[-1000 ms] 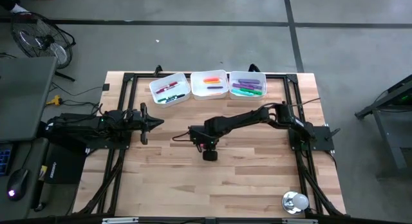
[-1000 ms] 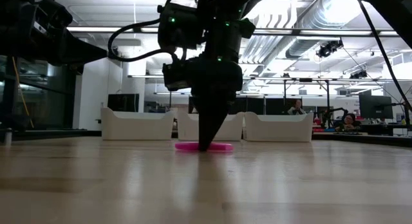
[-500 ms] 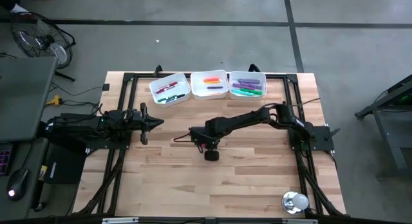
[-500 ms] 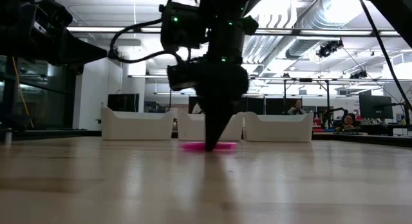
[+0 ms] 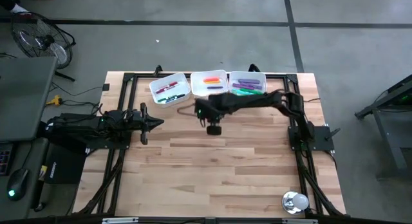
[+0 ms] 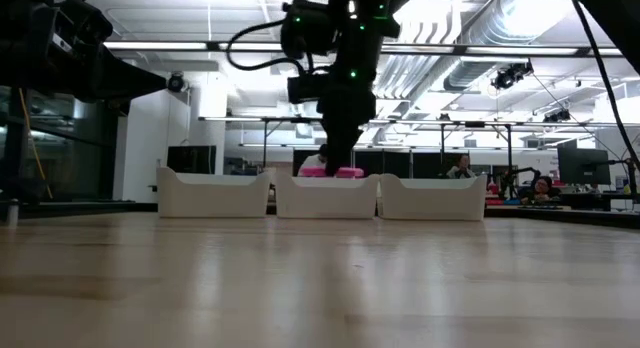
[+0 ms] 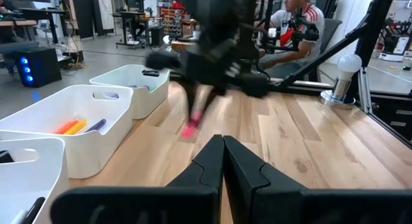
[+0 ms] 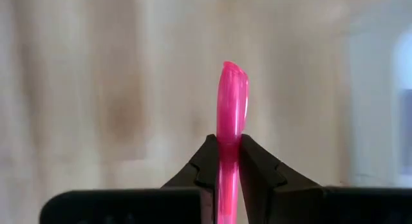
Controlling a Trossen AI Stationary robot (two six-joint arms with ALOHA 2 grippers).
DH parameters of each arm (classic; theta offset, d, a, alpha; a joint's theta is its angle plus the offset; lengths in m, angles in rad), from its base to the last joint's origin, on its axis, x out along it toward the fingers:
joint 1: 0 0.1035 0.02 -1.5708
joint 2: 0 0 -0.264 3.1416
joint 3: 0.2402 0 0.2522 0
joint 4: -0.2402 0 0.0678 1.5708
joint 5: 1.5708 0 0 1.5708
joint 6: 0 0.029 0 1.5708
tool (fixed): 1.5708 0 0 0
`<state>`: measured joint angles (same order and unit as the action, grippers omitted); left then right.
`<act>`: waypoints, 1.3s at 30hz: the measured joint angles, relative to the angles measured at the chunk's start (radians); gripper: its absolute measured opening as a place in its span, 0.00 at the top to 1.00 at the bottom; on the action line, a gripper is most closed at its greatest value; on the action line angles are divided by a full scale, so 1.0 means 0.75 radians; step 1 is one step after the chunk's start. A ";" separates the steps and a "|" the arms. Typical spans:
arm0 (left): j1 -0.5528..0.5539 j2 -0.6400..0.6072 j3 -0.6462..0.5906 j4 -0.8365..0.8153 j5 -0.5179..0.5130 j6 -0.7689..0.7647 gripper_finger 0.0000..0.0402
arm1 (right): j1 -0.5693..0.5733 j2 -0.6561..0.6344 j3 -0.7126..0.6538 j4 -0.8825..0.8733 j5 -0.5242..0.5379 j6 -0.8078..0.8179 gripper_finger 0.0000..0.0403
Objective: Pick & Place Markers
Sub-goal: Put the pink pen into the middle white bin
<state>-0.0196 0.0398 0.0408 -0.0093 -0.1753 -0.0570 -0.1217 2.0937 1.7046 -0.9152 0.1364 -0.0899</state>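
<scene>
A pink marker (image 8: 232, 95) hangs above the table in my right gripper (image 8: 232, 143), which is shut on it; the low view shows the pink marker (image 6: 348, 172) level with the tray rims. My right gripper (image 5: 201, 111) stands just near of the middle white tray (image 5: 209, 76). Three white trays at the far edge hold other markers: red and green ones (image 5: 167, 89), orange and yellow ones (image 5: 210, 81), purple and green ones (image 5: 248, 87). My left gripper (image 5: 158, 123) waits shut at the table's left. My right gripper pinches the pink marker's barrel (image 8: 230, 135) between its two fingertips, roughly at mid-length. The fingers (image 6: 340, 153) come steeply from above and lie across the marker. The marker is lifted clear of the table and lies about level.
A black frame (image 5: 129, 79) runs round the table's edges. A round silver and white object (image 5: 295, 201) stands at the near right corner. Bare wood spreads over the table's middle and near side. A person sits in the room beyond.
My right gripper has risen from the table and gone toward the far edge, up to the middle tray, staying shut. The pink marker, which lay on the wood, is now lifted clear and has stayed about level.
</scene>
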 joint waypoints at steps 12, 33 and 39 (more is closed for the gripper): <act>0.000 0.000 0.000 0.000 0.001 0.000 0.98 | -0.252 -0.031 0.134 0.027 0.010 -0.315 0.93; 0.000 0.000 0.000 0.000 0.000 0.000 0.98 | -0.612 -0.002 0.174 0.358 -0.350 -0.513 0.93; 0.000 0.000 0.000 0.000 0.000 0.000 0.98 | -0.633 0.057 0.174 0.341 -0.448 -0.549 0.93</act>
<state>-0.0196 0.0399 0.0406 -0.0093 -0.1753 -0.0570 -0.5965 2.1366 1.8355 -0.6595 -0.1996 -0.5018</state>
